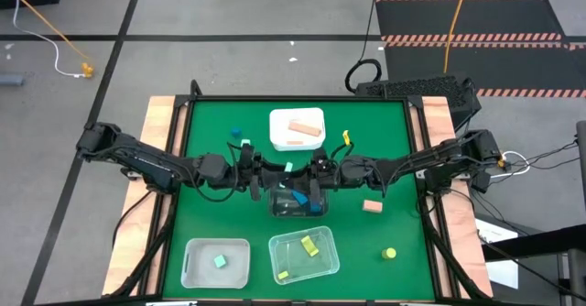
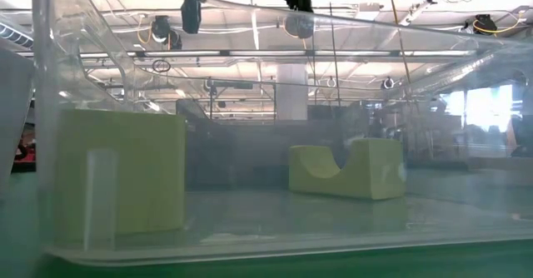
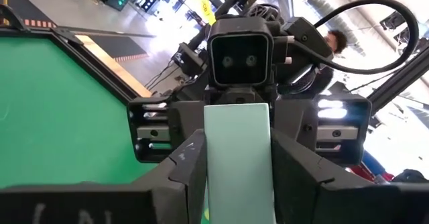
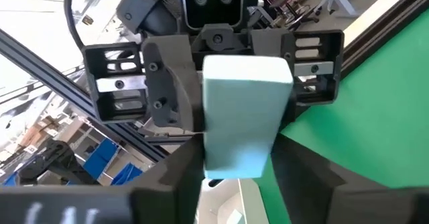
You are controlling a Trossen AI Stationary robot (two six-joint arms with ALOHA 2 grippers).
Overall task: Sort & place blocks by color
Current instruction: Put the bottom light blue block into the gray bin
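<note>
Two claws meet nose to nose over mid-table, the left claw (image 1: 265, 170) and the right claw (image 1: 311, 170), with a mint bar (image 3: 238, 157) bridging them. From overhead the bar is a pale speck between them, above a dark bin (image 1: 295, 201). Only the wrist views show it properly: a smooth, flat-faced, pale green bar with squared ends. The left claw is narrowed onto one end, its fingers (image 3: 191, 174) pressed against the bar's sides. The other end sits inside the right claw, but I cannot tell whether that claw grips it.

The low view shows neither claw, just a clear bin (image 2: 250, 253) holding a yellow block (image 2: 117, 170) and a yellow arch (image 2: 346, 168). Past the right claw, a tan oblong block lies loose.
</note>
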